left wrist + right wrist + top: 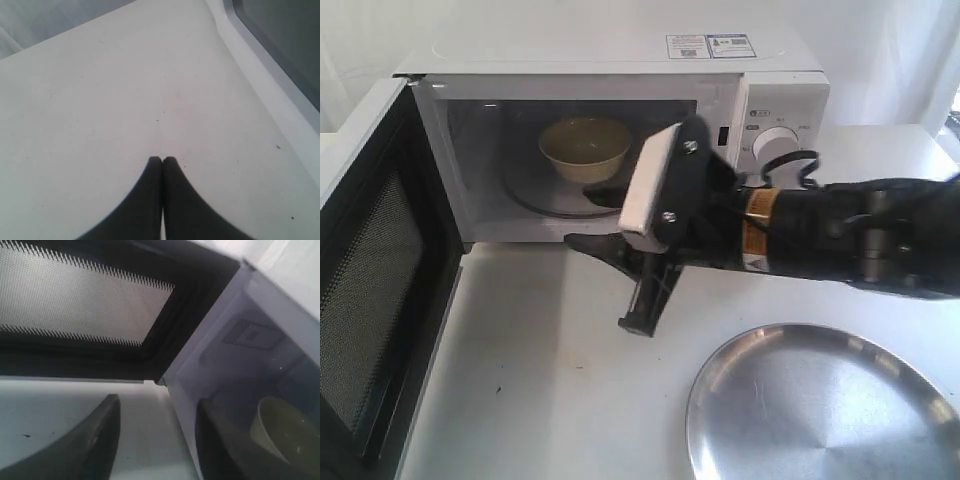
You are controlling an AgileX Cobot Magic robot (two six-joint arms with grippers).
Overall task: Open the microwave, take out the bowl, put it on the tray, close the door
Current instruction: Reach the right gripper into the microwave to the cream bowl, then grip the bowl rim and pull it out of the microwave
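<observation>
The white microwave [620,50] stands at the back with its door [370,290] swung wide open to the left. Inside, the cream bowl [585,147] sits on the glass turntable. My right gripper [595,218] reaches across to the cavity's mouth and is open and empty. In the right wrist view one finger [220,440] is at the cavity threshold, with the bowl [285,435] just beyond it. The other finger [95,435] is over the table, below the door's mesh window [85,305]. My left gripper [162,159] is shut and empty over bare table. The steel tray [820,410] lies front right.
The open door takes up the left side of the table [550,380]. In the left wrist view a white-framed dark window [280,45] runs beside the shut gripper. The right arm [860,235] spans the space between the microwave's knobs [778,145] and the tray.
</observation>
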